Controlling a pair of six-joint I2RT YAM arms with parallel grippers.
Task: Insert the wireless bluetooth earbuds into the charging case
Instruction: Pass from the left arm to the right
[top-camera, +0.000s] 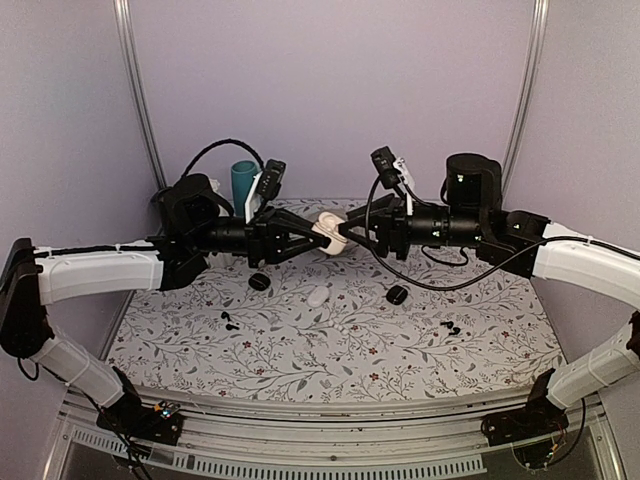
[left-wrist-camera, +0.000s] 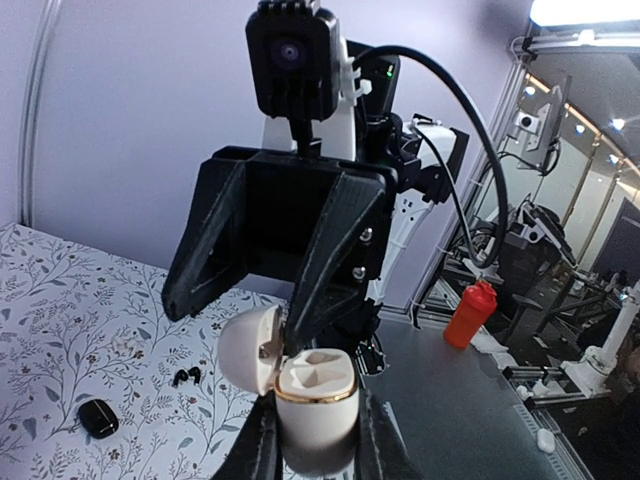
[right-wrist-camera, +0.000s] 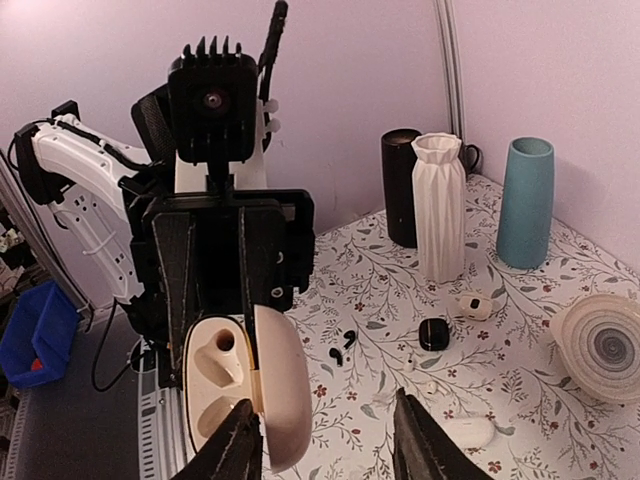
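The white charging case (top-camera: 328, 233) hangs in mid-air above the table's back half, lid swung open. My left gripper (top-camera: 316, 236) is shut on its base (left-wrist-camera: 316, 405); the gold-rimmed wells show no earbud in them. My right gripper (right-wrist-camera: 325, 448) faces it, jaws apart. Its left finger (right-wrist-camera: 240, 445) sits at the hinge and the open lid (right-wrist-camera: 282, 385) stands between the fingers, which do not clamp it. Two tiny white earbuds (right-wrist-camera: 408, 363) lie loose on the flowered cloth below.
On the cloth lie a white oval pebble (top-camera: 318, 296), two round black cases (top-camera: 260, 281) (top-camera: 397, 295) and black earbuds (top-camera: 228, 320) (top-camera: 450, 327). A black cylinder (right-wrist-camera: 402, 187), a white pleated vase (right-wrist-camera: 440, 205) and a teal vase (right-wrist-camera: 525, 200) stand at the back.
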